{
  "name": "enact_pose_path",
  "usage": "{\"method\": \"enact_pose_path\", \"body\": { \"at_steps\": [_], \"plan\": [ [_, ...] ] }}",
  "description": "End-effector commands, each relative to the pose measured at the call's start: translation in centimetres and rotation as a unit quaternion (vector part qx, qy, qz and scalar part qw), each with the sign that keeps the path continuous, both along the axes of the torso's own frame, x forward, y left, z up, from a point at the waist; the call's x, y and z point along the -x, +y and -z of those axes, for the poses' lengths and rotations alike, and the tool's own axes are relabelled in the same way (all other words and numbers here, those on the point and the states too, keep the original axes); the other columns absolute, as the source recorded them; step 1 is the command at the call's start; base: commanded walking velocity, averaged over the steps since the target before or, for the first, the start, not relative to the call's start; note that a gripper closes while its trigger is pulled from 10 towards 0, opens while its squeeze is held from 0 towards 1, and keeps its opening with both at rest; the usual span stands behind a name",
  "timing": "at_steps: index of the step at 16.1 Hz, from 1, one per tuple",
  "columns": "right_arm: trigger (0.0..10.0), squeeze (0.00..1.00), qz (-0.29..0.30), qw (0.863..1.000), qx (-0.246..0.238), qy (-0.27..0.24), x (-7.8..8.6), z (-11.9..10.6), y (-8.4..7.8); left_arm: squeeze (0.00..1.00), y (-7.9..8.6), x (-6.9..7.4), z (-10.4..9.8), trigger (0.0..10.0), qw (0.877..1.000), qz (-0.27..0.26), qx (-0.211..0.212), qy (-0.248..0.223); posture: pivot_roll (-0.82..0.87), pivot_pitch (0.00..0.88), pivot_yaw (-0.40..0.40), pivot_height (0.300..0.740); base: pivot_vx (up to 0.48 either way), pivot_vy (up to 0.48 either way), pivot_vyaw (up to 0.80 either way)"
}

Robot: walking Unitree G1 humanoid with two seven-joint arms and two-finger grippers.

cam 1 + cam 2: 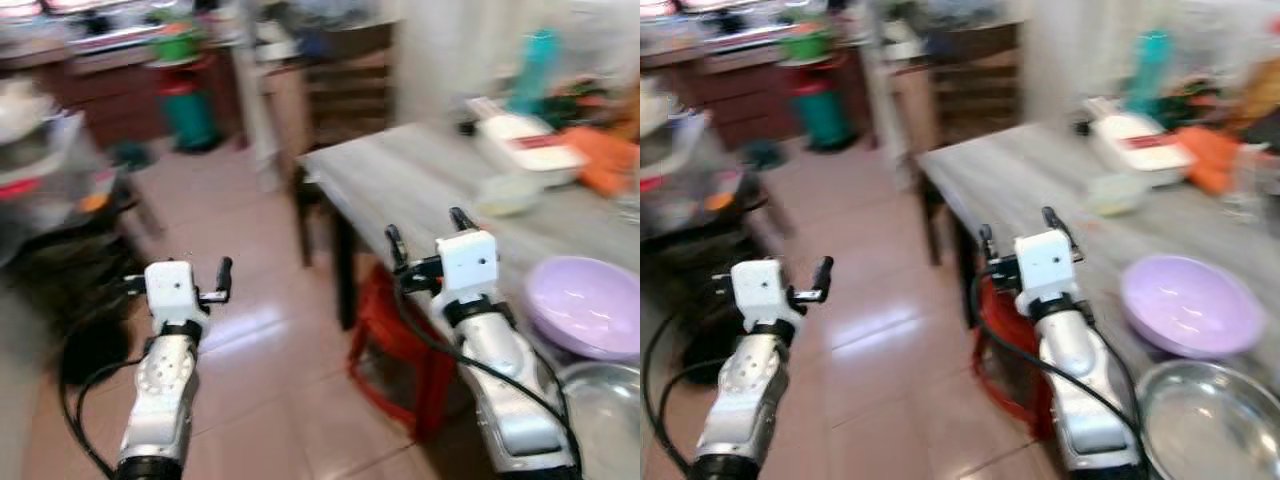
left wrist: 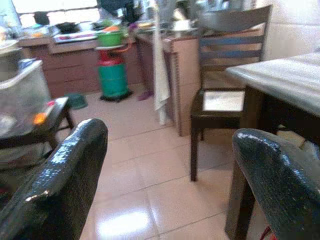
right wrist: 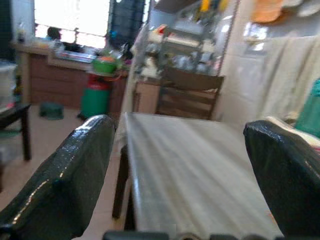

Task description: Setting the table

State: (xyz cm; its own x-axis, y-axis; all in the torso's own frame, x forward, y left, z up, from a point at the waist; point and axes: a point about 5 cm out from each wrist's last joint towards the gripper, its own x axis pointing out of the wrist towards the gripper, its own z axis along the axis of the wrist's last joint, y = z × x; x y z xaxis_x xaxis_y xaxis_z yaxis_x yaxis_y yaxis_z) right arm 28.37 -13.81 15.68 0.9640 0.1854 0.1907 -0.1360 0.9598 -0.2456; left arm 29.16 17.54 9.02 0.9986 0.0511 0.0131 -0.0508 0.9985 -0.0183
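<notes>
Grey wood-grain table [image 1: 420, 185] fills the right side of the scene, running from near to far, blurred by camera motion. Glossy tan floor tiles [image 1: 250, 340] take the left side. Dark wooden chair [image 2: 225, 65] stands at the table's far end, brown kitchen counter [image 2: 65, 55] behind it on the far left with a green gas cylinder [image 2: 113, 75] in front. Red stool [image 1: 395, 345] sits under the table's near-left edge. On the table, near right: steel bowl [image 1: 1205, 420] closest, lilac bowl [image 1: 1188, 305] just beyond it, apart or touching I cannot tell. Farther along: white flat box [image 1: 525, 145], small pale bowl [image 1: 508, 195] beside it, orange cloth [image 1: 605, 160] to the right, teal bottle [image 1: 535, 70] at the far end. Right gripper [image 1: 428, 232] is raised at the table's left edge, fingers spread, holding nothing. Left gripper [image 1: 185, 278] is raised over the floor, well left of the table, fingers spread wide, also empty.
</notes>
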Motion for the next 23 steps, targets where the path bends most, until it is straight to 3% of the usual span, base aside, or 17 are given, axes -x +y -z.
{"method": "enact_pose_path", "body": {
  "at_steps": [1,7,9,12,17,23],
  "plan": [
    [10.0,0.0,-0.005,1.0,-0.008,-0.002,-0.1,-0.2,0.3,0.0,0.5,-0.1,-0.2,10.0,1.0,-0.007,-0.007,-0.002,-0.07,0.0,0.071,0.74,0.0,0.0,0.8],
    [10.0,0.0,-0.004,0.999,-0.043,0.022,-0.5,0.7,0.3,0.0,1.4,0.2,1.4,10.0,0.999,-0.019,-0.014,0.026,-0.05,0.0,0.056,0.74,0.0,0.0,0.8],
    [10.0,0.0,0.019,0.995,-0.078,0.067,-0.8,2.5,-0.2,0.0,2.1,1.0,3.6,10.0,0.997,-0.02,-0.004,0.069,-0.04,0.0,0.049,0.74,0.0,0.0,0.0],
    [10.0,0.0,0.036,0.986,-0.105,0.124,-1.0,5.4,-0.6,0.0,1.8,2.0,6.7,10.0,0.991,0.009,-0.006,0.132,-0.03,0.0,0.047,0.74,0.0,0.0,0.0],
    [10.0,0.0,0.049,0.976,-0.09,0.194,-0.4,10.0,-0.9,0.0,0.8,4.3,10.9,10.0,0.975,0.046,-0.004,0.218,-0.03,0.0,0.041,0.74,0.0,0.0,0.0],
    [10.0,0.0,0.053,0.975,-0.076,0.201,-0.3,11.2,-1.5,0.0,2.6,5.2,12.2,10.0,0.968,0.024,-0.009,0.251,-0.03,0.0,0.036,0.74,0.0,0.191,0.0]
  ]
}}
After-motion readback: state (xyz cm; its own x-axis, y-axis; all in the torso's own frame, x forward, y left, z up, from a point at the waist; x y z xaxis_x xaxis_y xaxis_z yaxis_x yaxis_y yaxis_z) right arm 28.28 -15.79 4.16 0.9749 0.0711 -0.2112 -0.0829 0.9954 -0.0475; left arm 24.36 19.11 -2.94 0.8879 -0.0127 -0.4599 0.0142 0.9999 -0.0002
